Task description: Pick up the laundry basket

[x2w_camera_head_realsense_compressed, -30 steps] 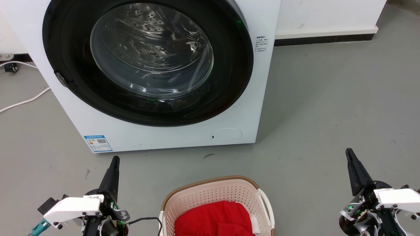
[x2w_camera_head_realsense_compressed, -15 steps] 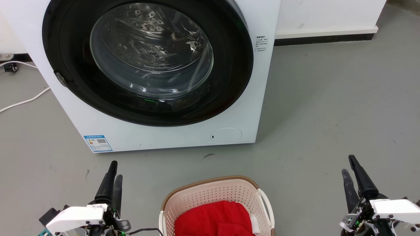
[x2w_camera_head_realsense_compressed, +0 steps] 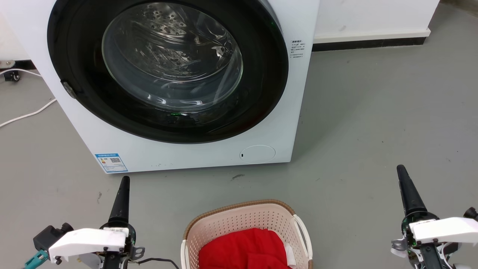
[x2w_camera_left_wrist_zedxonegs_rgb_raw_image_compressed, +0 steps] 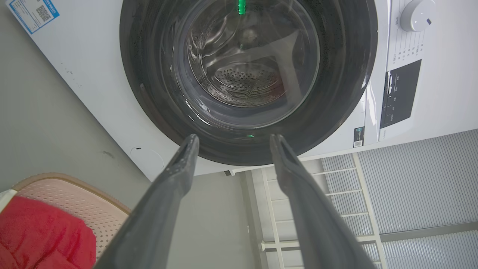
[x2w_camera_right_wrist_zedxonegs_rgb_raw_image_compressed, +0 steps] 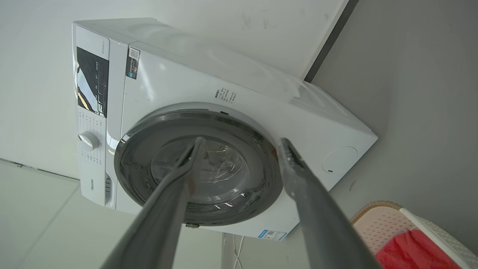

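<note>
The left gripper, two long dark fingers on a white wrist housing, was held low over the grey floor with its fingers pointed forward at the white front-loading washing machine. In the left wrist view its fingers were seen spread apart, with a clear gap between the tips and nothing held between them. The right gripper was posed likewise on the other side, its fingers pointed forward and, in the right wrist view, parted with nothing gripped. The cream-pink perforated plastic laundry basket, rounded-rectangular with a brown woven-look rim and white side handles, was set on the floor between the two grippers, inward of each and nearer the robot than their fingertips. It was touched by neither, and was placed nearer to the left gripper than to the right one. A crumpled red cloth was lodged inside the basket. The washing machine's round dark-rimmed glass door was shut ahead of both grippers, and a perforated steel drum was seen through it.
</note>
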